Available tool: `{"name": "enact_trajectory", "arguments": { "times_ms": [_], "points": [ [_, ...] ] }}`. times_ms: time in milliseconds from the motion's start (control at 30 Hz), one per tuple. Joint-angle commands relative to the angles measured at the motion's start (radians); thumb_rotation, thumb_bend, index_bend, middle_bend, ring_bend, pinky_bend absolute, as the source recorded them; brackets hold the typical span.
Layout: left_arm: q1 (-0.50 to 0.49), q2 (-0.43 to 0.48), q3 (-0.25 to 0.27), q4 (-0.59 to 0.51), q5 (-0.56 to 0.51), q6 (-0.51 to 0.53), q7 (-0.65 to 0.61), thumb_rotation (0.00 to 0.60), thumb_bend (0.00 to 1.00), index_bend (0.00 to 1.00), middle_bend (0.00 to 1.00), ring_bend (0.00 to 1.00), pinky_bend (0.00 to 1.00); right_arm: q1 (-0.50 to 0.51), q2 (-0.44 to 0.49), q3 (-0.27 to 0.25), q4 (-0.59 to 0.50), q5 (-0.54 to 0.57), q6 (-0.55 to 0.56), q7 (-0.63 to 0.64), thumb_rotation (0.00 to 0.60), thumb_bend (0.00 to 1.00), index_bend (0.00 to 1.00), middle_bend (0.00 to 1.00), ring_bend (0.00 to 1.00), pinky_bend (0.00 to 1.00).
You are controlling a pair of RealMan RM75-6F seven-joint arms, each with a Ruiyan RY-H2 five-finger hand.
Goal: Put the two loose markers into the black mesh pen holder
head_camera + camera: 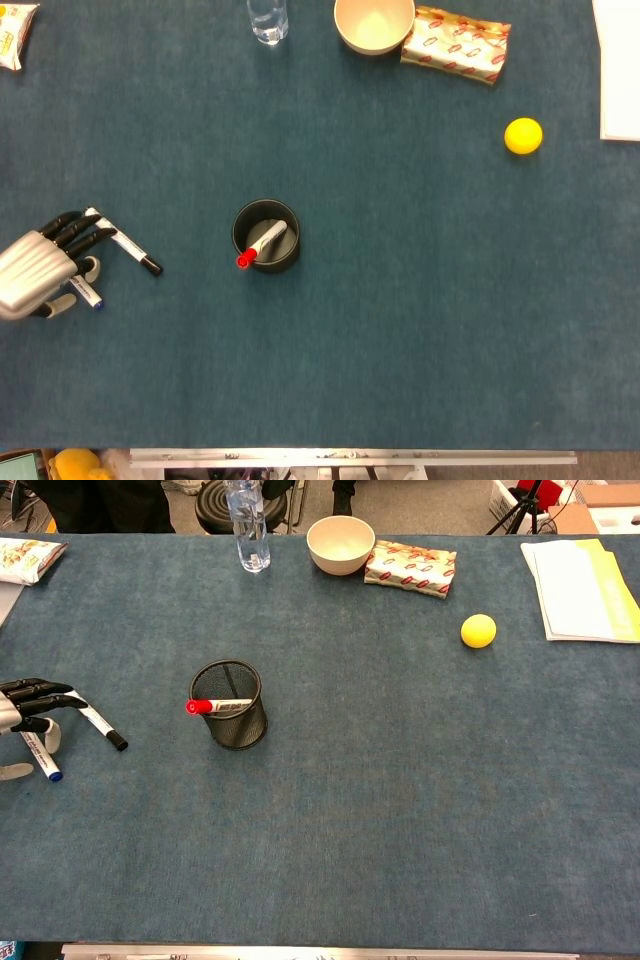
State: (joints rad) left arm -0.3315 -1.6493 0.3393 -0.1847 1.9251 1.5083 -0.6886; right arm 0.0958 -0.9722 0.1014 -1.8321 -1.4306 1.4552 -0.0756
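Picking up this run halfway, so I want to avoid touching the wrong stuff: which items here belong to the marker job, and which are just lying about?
Job:
black-capped marker
blue-capped marker
black mesh pen holder, red-capped marker already in it
left hand, over the loose markers

Lying about:
bowl
water bottle
yellow ball
red-patterned packet
papers

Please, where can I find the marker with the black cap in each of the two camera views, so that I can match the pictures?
Head view: the black-capped marker lies at the left, just right of the left hand, its cap pointing toward the lower right.
Chest view: the same marker lies at the far left edge, beside the hand's fingers.
Shared landmark: the black mesh pen holder, with a red-capped marker inside, stands to its right.
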Motion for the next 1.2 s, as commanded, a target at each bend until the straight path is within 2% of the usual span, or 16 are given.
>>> {"name": "enact_trajectory", "arguments": {
  "times_ms": [33, 1000, 1200],
  "points": [
    [0.002, -0.005, 0.002, 0.005, -0.002, -0.005, 0.002, 0.600, 0.25, 0.46, 0.11, 0.01, 0.10, 0.000, 0.001, 0.000, -0.002, 0.001, 0.000, -0.003, 0.600, 0.03, 0.14, 0.27, 0.14, 0.30],
    [-0.001, -0.025, 0.019, 0.016, -0.014, -0.040, 0.008, 0.600, 0.25, 0.57, 0.11, 0.01, 0.10, -0.013, 0.012, -0.004, -0.008, -0.002, 0.014, 0.006, 0.600, 0.03, 0.14, 0.27, 0.14, 0.30],
    [-0.002, -0.028, 0.021, 0.015, -0.015, -0.042, 0.014, 0.600, 0.25, 0.57, 0.11, 0.01, 0.10, -0.017, 0.016, -0.006, -0.010, -0.004, 0.018, 0.010, 0.600, 0.03, 0.14, 0.27, 0.14, 0.30]
  ]
}}
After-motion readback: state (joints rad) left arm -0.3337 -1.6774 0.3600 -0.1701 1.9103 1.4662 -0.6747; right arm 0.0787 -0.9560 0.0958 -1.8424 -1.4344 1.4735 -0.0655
